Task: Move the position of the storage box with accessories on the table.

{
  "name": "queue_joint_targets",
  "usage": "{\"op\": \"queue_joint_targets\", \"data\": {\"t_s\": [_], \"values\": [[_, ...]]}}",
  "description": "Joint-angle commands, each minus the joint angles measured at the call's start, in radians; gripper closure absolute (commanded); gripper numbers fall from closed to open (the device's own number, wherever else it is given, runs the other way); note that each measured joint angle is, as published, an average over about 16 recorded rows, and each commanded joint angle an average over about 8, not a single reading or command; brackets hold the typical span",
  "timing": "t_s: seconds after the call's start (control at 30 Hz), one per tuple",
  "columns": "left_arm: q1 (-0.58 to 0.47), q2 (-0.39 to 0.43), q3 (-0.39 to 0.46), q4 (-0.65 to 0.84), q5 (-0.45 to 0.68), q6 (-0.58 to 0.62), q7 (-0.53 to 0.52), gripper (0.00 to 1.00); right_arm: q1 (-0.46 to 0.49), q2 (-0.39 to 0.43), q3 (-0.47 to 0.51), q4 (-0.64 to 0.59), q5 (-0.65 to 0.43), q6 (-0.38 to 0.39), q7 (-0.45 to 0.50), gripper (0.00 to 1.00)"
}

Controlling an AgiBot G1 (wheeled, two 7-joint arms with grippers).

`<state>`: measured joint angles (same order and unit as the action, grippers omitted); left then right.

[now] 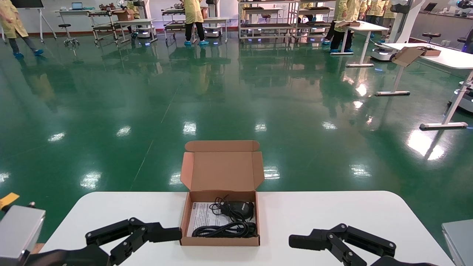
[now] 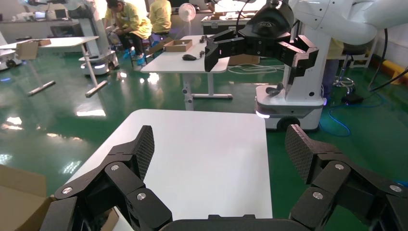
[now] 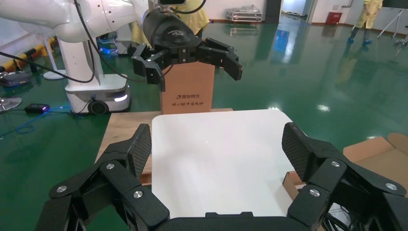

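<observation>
Head view first: storage box (image 1: 220, 221) at the table's (image 1: 332, 214) near-centre, lid thrown open and standing up at the far side, long axis of the tray running roughly left-to-right. Inside, accessories: a black oval device (image 1: 240, 208) toward the far right of the tray, its coiled black cable (image 1: 221, 229) bunched along the near wall, both lying over a white printed sheet (image 1: 201, 216) that covers the left part of the floor.

Flanked on both sides. Left gripper (image 1: 173, 234) high over the tabletop with a fingertip lined up in this view with the box's left wall, but not touching it. Right gripper (image 1: 295, 241) clearly apart from the right wall, a stretch of bare white top between. Left arm therefore the nearer one, box lying to its right.

Left wrist view: fingers (image 2: 144, 149) spread wide, nothing between them, a corner of brown cardboard at the edge. Right wrist view: fingers (image 3: 140, 147) likewise spread wide and empty, box flap at one side.

Probable next step, judged from this layout: closing in from both sides to squeeze or push the box.
</observation>
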<state>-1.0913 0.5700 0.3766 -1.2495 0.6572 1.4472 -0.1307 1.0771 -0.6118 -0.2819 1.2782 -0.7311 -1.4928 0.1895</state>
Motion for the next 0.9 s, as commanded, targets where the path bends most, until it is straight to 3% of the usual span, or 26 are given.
{"op": "queue_joint_targets", "data": {"t_s": [0.03, 0.9], "values": [[0.000, 0.000, 0.000, 0.000, 0.000, 0.000, 0.000, 0.00, 0.000, 0.000, 0.000, 0.000, 0.000, 0.000, 0.000, 0.00], [0.000, 0.000, 0.000, 0.000, 0.000, 0.000, 0.000, 0.00, 0.010, -0.003, -0.007, 0.003, -0.010, -0.011, -0.001, 0.00]]}}
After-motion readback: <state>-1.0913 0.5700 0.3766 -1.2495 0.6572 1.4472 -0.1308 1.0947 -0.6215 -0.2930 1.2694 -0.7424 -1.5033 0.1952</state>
